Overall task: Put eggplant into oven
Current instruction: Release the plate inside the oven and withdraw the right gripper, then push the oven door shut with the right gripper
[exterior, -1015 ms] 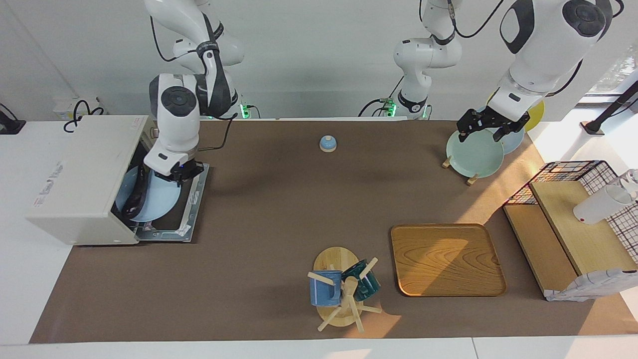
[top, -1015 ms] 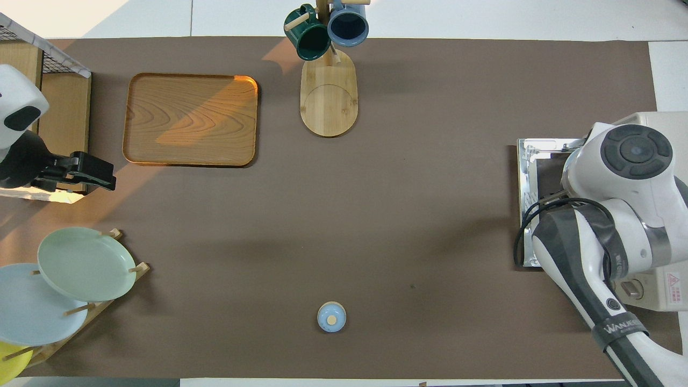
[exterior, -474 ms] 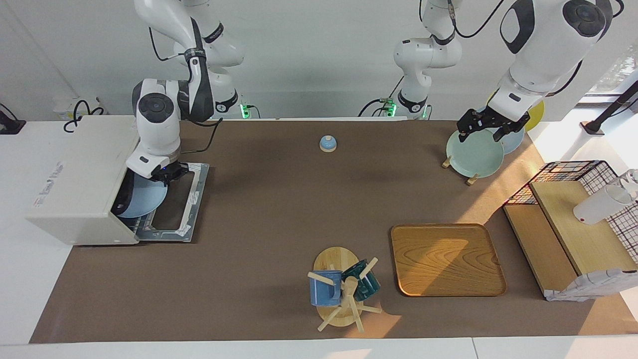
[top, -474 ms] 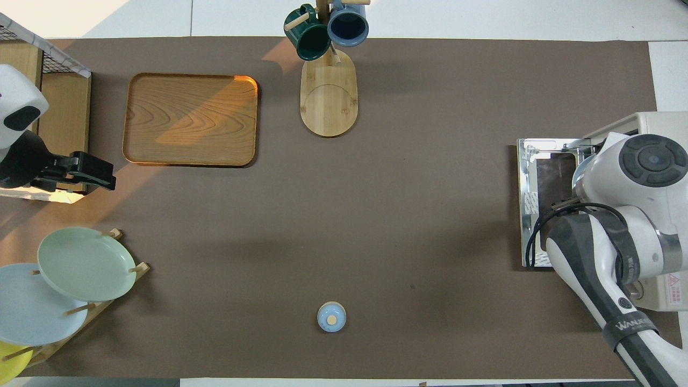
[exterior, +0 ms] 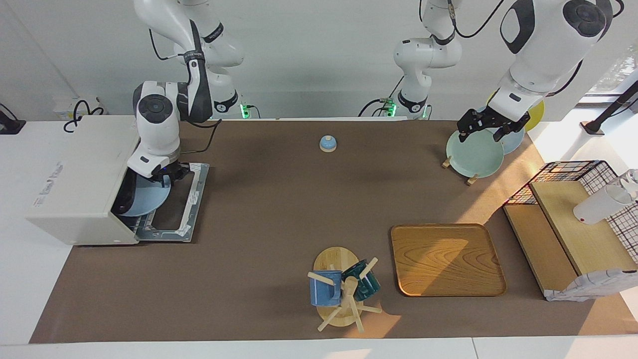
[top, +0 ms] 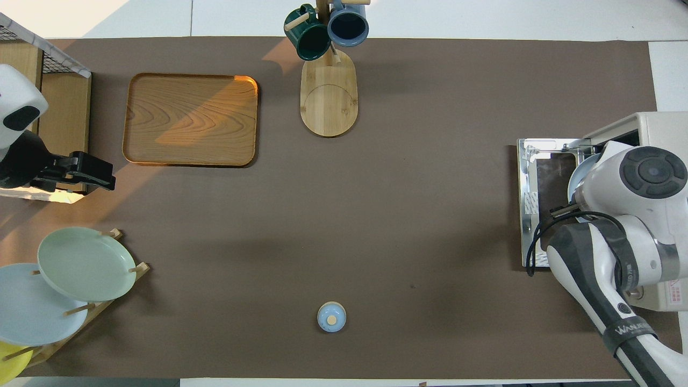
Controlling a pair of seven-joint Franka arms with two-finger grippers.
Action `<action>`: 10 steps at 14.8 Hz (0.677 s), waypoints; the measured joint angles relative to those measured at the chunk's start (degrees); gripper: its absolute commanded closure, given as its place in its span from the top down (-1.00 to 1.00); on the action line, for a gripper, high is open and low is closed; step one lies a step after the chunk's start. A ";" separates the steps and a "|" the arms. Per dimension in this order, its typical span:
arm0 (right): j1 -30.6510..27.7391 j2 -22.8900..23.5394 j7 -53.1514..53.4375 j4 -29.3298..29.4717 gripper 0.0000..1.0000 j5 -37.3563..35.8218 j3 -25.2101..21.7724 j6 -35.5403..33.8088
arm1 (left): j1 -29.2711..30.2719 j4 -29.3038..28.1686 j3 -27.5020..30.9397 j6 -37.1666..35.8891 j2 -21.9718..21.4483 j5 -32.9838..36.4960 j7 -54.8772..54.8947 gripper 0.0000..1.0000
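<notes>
In the facing view the oven (exterior: 75,174) stands at 9 o'clock, at the right arm's end of the table, with its door (exterior: 193,197) dropped flat on the brown mat (exterior: 259,224). A light blue plate (exterior: 149,199) sits half in the oven mouth and half over the door. The eggplant (exterior: 124,196) lies on the part of the plate that is inside the mouth, mostly under the oven roof. The right gripper (exterior: 168,175) is low at the plate's rim, on the side nearer to the robots. Whether it grips the rim I cannot tell, because the wrist covers it in both views.

The left gripper (exterior: 486,128) hangs at 2 o'clock high between the plate rack and the wooden shelf, its fingers spread and holding nothing. This arm waits.

Around the door the mat is bare. A small blue dome (exterior: 327,143) sits at 12 o'clock, well apart from the oven. The mug tree (exterior: 343,294) at 6 o'clock and the wooden tray (exterior: 447,259) at 5 o'clock are also well apart from it. Only the oven walls and roof are close around the plate.
</notes>
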 measured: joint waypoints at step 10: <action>2.16 2.35 10.11 2.82 -1.00 8.95 5.49 1.52 | 0.28 0.00 0.03 0.00 0.00 0.00 -0.01 1.00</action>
